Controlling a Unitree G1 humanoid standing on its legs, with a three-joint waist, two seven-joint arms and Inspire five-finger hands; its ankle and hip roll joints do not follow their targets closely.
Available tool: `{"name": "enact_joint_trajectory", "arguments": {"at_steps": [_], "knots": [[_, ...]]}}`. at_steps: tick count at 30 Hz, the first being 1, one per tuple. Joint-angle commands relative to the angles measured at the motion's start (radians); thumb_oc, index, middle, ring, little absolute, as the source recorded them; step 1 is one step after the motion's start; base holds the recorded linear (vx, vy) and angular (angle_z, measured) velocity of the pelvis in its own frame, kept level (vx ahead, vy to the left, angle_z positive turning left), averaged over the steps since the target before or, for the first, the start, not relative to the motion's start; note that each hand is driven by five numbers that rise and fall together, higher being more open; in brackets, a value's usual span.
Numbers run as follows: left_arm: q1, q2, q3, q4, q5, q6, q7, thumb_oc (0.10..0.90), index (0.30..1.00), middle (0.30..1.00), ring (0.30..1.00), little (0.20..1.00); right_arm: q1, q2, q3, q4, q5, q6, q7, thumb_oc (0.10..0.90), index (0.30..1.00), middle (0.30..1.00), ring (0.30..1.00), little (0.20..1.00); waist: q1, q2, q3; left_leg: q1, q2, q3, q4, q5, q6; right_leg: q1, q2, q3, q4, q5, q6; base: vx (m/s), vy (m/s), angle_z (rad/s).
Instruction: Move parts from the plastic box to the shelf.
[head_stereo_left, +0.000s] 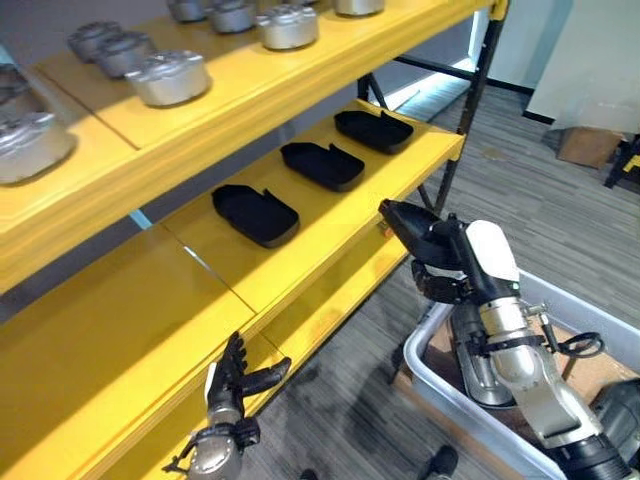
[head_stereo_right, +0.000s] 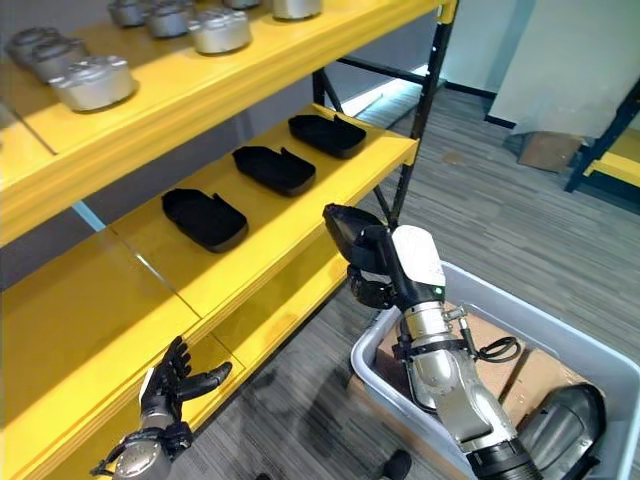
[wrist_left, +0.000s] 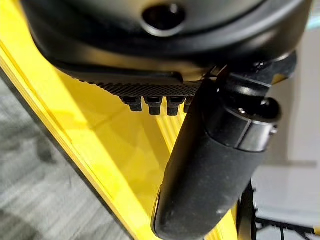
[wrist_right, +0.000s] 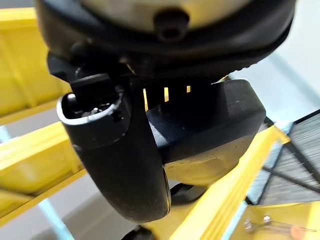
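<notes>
Yellow boards make up the shelf (head_stereo_left: 330, 225), and everything else sits in relation to it. On its middle board three black parts (head_stereo_left: 256, 214) lie in a row, apart from one another, running from the board's middle toward the end by the dark upright post (head_stereo_left: 470, 100). On the board above, silver metal castings (head_stereo_left: 172, 77) stand in several rows.

Just off the front edge of the middle board, near the post end, the right hand (head_stereo_right: 372, 262) holds a fourth black part (head_stereo_right: 350, 225). Its fingers and thumb are clamped round the piece, and the right wrist view shows the dark moulded shape pinched between thumb and fingers with the yellow edge behind it. The held part is close to the front lip of the shelf but does not rest on the board.

Below and in front of the shelf, at the post end, a grey plastic box (head_stereo_right: 520, 315) sits on the grey floor, with brown cardboard inside it and a dark metallic part (head_stereo_right: 562, 420) at its far corner from the shelf.

At the lowest board's front edge, the left hand (head_stereo_left: 232, 385) has its fingers spread apart and straight, holding nothing, and they reach over the yellow surface.
</notes>
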Motion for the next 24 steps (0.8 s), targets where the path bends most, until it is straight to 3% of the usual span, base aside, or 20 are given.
{"name": "enact_joint_trajectory", "arguments": {"at_steps": [1, 5, 7, 9, 10, 11, 13, 14, 15, 16, 18, 20, 21, 22, 24], "knots": [[-0.052, 0.03, 0.009, -0.112, 0.054, -0.092, -0.007, 0.9, 1.0, 1.0, 1.0, 1.0, -0.188, -0.022, -0.036, -0.069, -0.06, -0.06, -0.063, 0.4, 0.3, 0.3, 0.3, 0.3, 0.028, 0.01, -0.068, -0.023, -0.054, -0.065, -0.036, -0.036, 0.098, 0.058, -0.033, 0.021, 0.077, -0.066, 0.156, 0.0, 0.175, 0.02], [-0.047, 0.036, 0.006, -0.113, 0.064, -0.092, -0.013, 0.9, 1.0, 1.0, 1.0, 1.0, -0.191, -0.012, -0.022, -0.063, -0.082, -0.054, -0.056, 0.4, 0.3, 0.3, 0.3, 0.3, 0.048, 0.0, -0.074, -0.029, -0.082, -0.096, -0.023, -0.041, 0.11, 0.084, -0.063, 0.008, 0.073, -0.031, 0.166, 0.01, 0.163, 0.28], [-0.051, 0.047, 0.011, -0.116, 0.073, -0.087, -0.013, 0.9, 1.0, 1.0, 1.0, 1.0, -0.204, -0.013, -0.007, -0.053, -0.107, -0.049, -0.047, 0.4, 0.3, 0.3, 0.3, 0.3, 0.061, -0.01, -0.072, -0.043, -0.108, -0.124, -0.021, -0.019, 0.125, 0.087, -0.092, 0.002, 0.101, -0.011, 0.149, -0.05, 0.171, 0.67], [-0.061, 0.057, 0.011, -0.112, 0.078, -0.087, -0.005, 0.9, 1.0, 1.0, 1.0, 1.0, -0.215, -0.017, 0.002, -0.052, -0.121, -0.049, -0.045, 0.4, 0.3, 0.3, 0.3, 0.3, 0.059, -0.012, -0.071, -0.043, -0.117, -0.158, -0.026, -0.01, 0.133, 0.078, -0.083, 0.065, 0.136, -0.016, 0.14, -0.03, 0.119, 0.58], [-0.069, 0.062, 0.007, -0.101, 0.077, -0.089, 0.0, 0.9, 1.0, 1.0, 1.0, 1.0, -0.219, -0.02, 0.004, -0.05, -0.125, -0.049, -0.044, 0.4, 0.3, 0.3, 0.3, 0.3, 0.047, -0.013, -0.071, -0.05, -0.122, -0.182, -0.03, 0.003, 0.137, 0.062, -0.058, 0.136, 0.145, -0.021, 0.126, 0.0, 0.07, 0.67], [-0.069, 0.062, 0.007, -0.101, 0.077, -0.089, 0.0, 0.9, 1.0, 1.0, 1.0, 1.0, -0.219, -0.02, 0.004, -0.05, -0.125, -0.049, -0.044, 0.4, 0.3, 0.3, 0.3, 0.3, 0.047, -0.013, -0.072, -0.052, -0.123, -0.182, -0.03, 0.004, 0.138, 0.059, -0.059, 0.136, 0.146, -0.02, 0.126, 0.04, 0.074, 0.98], [-0.088, 0.07, 0.0, -0.077, 0.077, -0.09, 0.008, 0.9, 1.0, 1.0, 1.0, 1.0, -0.216, -0.034, -0.002, -0.063, -0.124, -0.054, -0.045, 0.4, 0.3, 0.3, 0.3, 0.3, 0.007, -0.005, -0.061, -0.042, -0.127, -0.239, -0.026, 0.009, 0.145, 0.014, 0.053, 0.34, 0.179, -0.076, 0.086, 0.05, 0.071, 0.9], [-0.089, 0.069, 0.0, -0.076, 0.077, -0.091, 0.008, 0.9, 1.0, 1.0, 1.0, 1.0, -0.216, -0.034, -0.002, -0.063, -0.123, -0.054, -0.044, 0.4, 0.3, 0.3, 0.3, 0.3, 0.009, -0.006, -0.063, -0.048, -0.128, -0.237, -0.025, 0.012, 0.145, 0.006, 0.052, 0.343, 0.182, -0.074, 0.084, 0.04, 0.047, 0.88], [-0.09, 0.07, -0.001, -0.072, 0.075, -0.091, 0.006, 0.9, 1.0, 1.0, 1.0, 1.0, -0.211, -0.036, -0.006, -0.073, -0.122, -0.058, -0.043, 0.4, 0.3, 0.3, 0.3, 0.3, -0.003, -0.002, -0.058, -0.041, -0.128, -0.253, -0.02, 0.008, 0.148, -0.003, 0.087, 0.38, 0.202, -0.102, 0.078, 0.05, 0.06, 0.82], [-0.089, 0.07, -0.005, -0.076, 0.077, -0.085, -0.001, 0.9, 1.0, 1.0, 1.0, 1.0, -0.202, -0.037, -0.01, -0.084, -0.107, -0.072, -0.034, 0.4, 0.3, 0.3, 0.3, 0.3, -0.021, 0.002, -0.054, -0.047, -0.13, -0.281, -0.006, 0.013, 0.154, -0.03, 0.172, 0.414, 0.245, -0.18, 0.047, 0.06, 0.076, 0.84], [-0.084, 0.069, -0.009, -0.078, 0.077, -0.082, -0.007, 0.9, 1.0, 1.0, 1.0, 1.0, -0.202, -0.032, -0.009, -0.085, -0.076, -0.087, -0.029, 0.4, 0.3, 0.3, 0.3, 0.3, -0.028, -0.001, -0.053, -0.05, -0.133, -0.305, -0.005, 0.02, 0.157, -0.045, 0.25, 0.418, 0.257, -0.242, 0.024, 0.04, 0.011, 0.5], [-0.075, 0.063, -0.012, -0.081, 0.071, -0.08, -0.009, 0.9, 1.0, 1.0, 1.0, 1.0, -0.214, -0.024, 0.0, -0.083, -0.055, -0.098, -0.03, 0.4, 0.3, 0.3, 0.3, 0.3, -0.029, -0.011, -0.054, -0.053, -0.143, -0.318, -0.01, 0.027, 0.156, -0.064, 0.316, 0.415, 0.228, -0.259, 0.014, 0.03, -0.036, 0.33], [-0.074, 0.063, -0.011, -0.081, 0.071, -0.08, -0.009, 0.9, 1.0, 1.0, 1.0, 1.0, -0.216, -0.024, 0.001, -0.082, -0.055, -0.098, -0.031, 0.4, 0.3, 0.3, 0.3, 0.3, -0.031, -0.011, -0.056, -0.053, -0.141, -0.319, -0.012, 0.027, 0.155, -0.063, 0.318, 0.413, 0.225, -0.258, 0.012, 0.03, -0.05, 0.15], [-0.079, 0.062, -0.016, -0.079, 0.067, -0.078, 0.0, 0.9, 1.0, 1.0, 1.0, 1.0, -0.231, -0.021, 0.016, -0.077, -0.036, -0.109, -0.038, 0.4, 0.3, 0.3, 0.3, 0.3, -0.04, -0.026, -0.051, -0.066, -0.159, -0.342, -0.002, 0.04, 0.145, -0.072, 0.372, 0.459, 0.142, -0.237, 0.004, 0.02, -0.05, 0.26], [-0.075, 0.055, -0.019, -0.083, 0.066, -0.078, -0.001, 0.9, 1.0, 1.0, 1.0, 1.0, -0.232, -0.019, 0.013, -0.083, -0.032, -0.1, -0.037, 0.4, 0.3, 0.3, 0.3, 0.3, -0.04, -0.038, -0.059, -0.077, -0.166, -0.364, -0.005, 0.048, 0.132, -0.024, 0.361, 0.467, 0.08, -0.224, 0.006, 0.02, -0.091, 0.84]]}}
